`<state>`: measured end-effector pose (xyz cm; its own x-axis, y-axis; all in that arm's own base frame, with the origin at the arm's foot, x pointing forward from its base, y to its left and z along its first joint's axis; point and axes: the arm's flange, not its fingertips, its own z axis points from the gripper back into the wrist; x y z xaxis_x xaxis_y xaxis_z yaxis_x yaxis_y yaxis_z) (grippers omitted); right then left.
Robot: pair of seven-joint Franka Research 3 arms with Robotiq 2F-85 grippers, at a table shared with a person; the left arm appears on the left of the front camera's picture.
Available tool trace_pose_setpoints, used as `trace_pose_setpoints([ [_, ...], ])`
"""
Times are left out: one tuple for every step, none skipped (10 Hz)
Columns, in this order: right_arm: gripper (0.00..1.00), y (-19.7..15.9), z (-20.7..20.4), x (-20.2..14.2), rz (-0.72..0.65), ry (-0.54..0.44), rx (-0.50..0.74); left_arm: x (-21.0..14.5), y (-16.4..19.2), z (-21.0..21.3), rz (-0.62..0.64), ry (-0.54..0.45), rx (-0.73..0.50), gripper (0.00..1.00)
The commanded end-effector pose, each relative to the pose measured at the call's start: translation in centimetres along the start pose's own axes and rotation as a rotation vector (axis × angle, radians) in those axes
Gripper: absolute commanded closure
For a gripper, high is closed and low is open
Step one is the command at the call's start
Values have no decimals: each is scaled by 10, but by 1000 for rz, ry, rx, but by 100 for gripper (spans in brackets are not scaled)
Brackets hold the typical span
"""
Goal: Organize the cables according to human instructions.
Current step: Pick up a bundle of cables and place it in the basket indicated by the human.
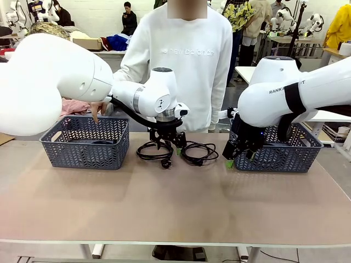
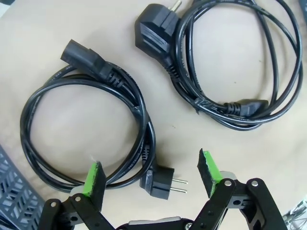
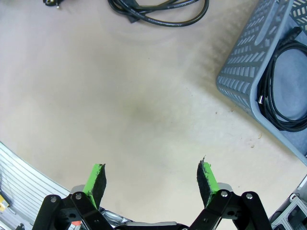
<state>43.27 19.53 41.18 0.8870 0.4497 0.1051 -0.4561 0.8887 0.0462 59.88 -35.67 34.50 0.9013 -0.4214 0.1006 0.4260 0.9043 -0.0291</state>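
Observation:
Two coiled black cables lie on the table between the baskets, the left one (image 1: pixel 166 163) and the right one (image 1: pixel 198 160). My left gripper (image 1: pixel 167 143) hangs open just above them. In the left wrist view its green pads (image 2: pixel 96 175) flank the round plug end of the nearer cable (image 2: pixel 91 62), with the other cable (image 2: pixel 156 31) farther off. My right gripper (image 1: pixel 238 159) is open over bare table by the front left corner of the right basket (image 1: pixel 279 156). A third cable (image 3: pixel 266 103) lies in that basket.
A second lattice basket (image 1: pixel 85 148) stands at the left, with a dark shape showing inside. The person stands behind the table with a hand (image 1: pixel 98 109) at that basket's far rim. The near half of the table (image 1: pixel 175 208) is bare.

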Motion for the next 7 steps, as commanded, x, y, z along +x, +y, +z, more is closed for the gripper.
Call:
trace_pose_setpoints([
  [0,0,2,0,0,-5,0,3,2,2,23,9,22,0],
  [0,0,2,0,0,-5,0,0,0,0,0,0,0,0],
  [0,0,2,0,0,-5,0,0,0,0,0,0,0,0],
  [0,0,2,0,0,-5,0,0,0,0,0,0,0,0],
  [0,0,2,0,0,-5,0,0,0,0,0,0,0,0],
  [0,0,2,0,0,-5,0,0,0,0,0,0,0,0],
  [0,0,2,0,0,-5,0,0,0,0,0,0,0,0],
])
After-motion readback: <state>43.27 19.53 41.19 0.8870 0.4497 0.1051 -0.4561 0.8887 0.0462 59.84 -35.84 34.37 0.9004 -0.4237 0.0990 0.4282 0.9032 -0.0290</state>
